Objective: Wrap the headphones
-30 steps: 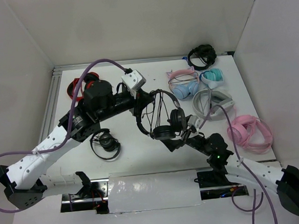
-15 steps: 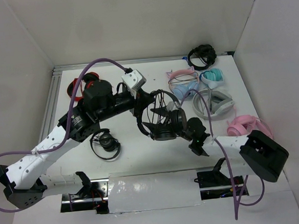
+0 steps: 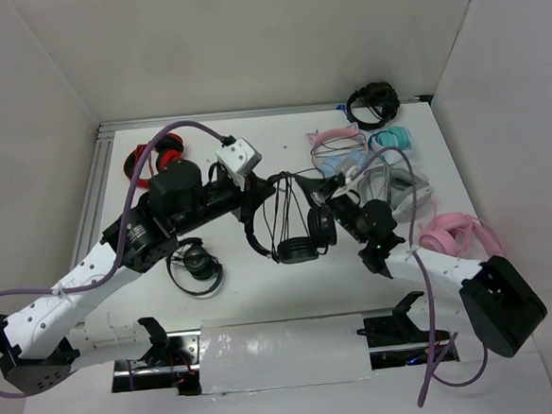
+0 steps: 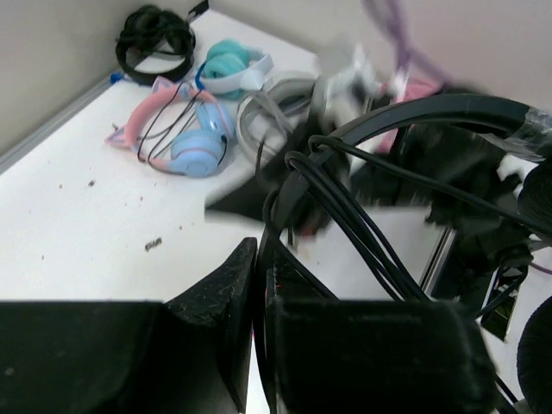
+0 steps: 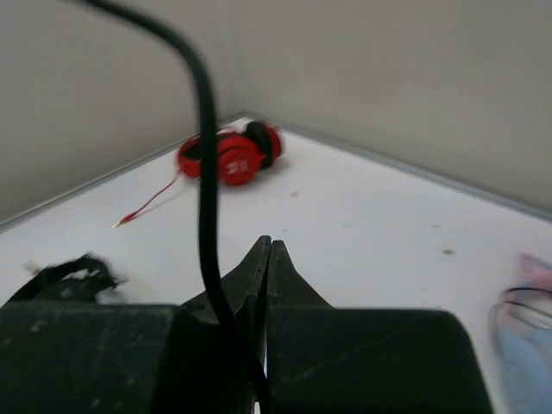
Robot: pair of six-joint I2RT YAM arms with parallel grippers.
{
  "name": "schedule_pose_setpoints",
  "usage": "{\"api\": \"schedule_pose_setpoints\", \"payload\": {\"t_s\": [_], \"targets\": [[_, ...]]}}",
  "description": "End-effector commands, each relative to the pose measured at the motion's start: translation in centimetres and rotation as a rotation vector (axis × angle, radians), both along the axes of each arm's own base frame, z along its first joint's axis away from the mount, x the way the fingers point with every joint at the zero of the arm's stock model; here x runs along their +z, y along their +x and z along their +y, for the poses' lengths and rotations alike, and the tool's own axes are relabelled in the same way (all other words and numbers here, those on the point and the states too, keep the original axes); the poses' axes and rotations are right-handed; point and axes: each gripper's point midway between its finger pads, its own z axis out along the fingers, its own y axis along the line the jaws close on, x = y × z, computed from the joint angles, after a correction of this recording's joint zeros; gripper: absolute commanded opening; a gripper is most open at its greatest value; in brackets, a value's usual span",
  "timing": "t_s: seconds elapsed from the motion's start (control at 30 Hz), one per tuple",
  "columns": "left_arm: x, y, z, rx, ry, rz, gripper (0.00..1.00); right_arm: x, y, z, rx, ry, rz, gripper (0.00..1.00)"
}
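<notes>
The headphones (image 3: pixel 296 246) hang above the table's middle, black, with a thin headband and round earcups, their long cable looped several times across the band. My left gripper (image 3: pixel 256 197) is shut on the thin headband; in the left wrist view the band (image 4: pixel 448 108) arcs away from the closed left gripper (image 4: pixel 259 247), cable strands (image 4: pixel 362 233) beside it. My right gripper (image 3: pixel 337 205) is behind the earcups. In the right wrist view the right gripper (image 5: pixel 270 245) is shut, and the black cable (image 5: pixel 203 164) drops from above into its seam.
A red-and-black pair (image 3: pixel 154 160) lies at the back left, and a small black pair (image 3: pixel 197 265) under the left arm. At the right lie pink-and-blue cat-ear (image 3: pixel 339 157), teal (image 3: pixel 392 142), grey (image 3: pixel 400 187) and pink (image 3: pixel 463 237) headphones. A black pair (image 3: pixel 373 104) sits at the back.
My right gripper has gone from wide open to shut on the cable while its arm swung from below the earcups to behind them. The left arm and headphones shifted slightly left.
</notes>
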Motion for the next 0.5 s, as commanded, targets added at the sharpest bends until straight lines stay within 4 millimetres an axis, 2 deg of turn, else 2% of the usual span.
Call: {"api": "schedule_pose_setpoints", "payload": {"t_s": [0.0,0.03,0.07,0.1,0.2,0.23,0.37,0.47], "targets": [[0.4,0.2,0.4,0.039,-0.057,-0.015,0.00,4.7,2.3,-3.9,-0.140,0.052,-0.031,0.00],[-0.2,0.2,0.3,0.039,-0.048,-0.004,0.00,5.5,2.7,-4.2,-0.147,0.032,-0.039,0.00],[-0.6,0.2,0.3,0.039,-0.039,0.008,0.00,6.1,3.7,-5.9,-0.197,0.028,-0.047,0.00],[-1.7,0.7,0.4,0.070,-0.012,0.024,0.00,7.0,4.0,-6.7,-0.219,0.032,-0.055,0.00],[-2.7,0.4,0.1,0.061,0.001,0.030,0.00,8.3,5.6,-8.9,-0.271,0.012,-0.043,0.00],[-2.4,-0.2,-0.1,0.031,-0.008,0.020,0.00,8.7,6.2,-9.6,-0.284,0.002,-0.033,0.00],[-1.9,-1.6,-0.5,-0.016,-0.015,0.008,0.00,7.8,7.7,-10.2,-0.286,-0.029,0.027,0.00],[-1.9,-3.0,-1.1,-0.059,-0.006,0.005,0.00,6.2,8.6,-10.1,-0.280,-0.052,0.067,0.00]]}}
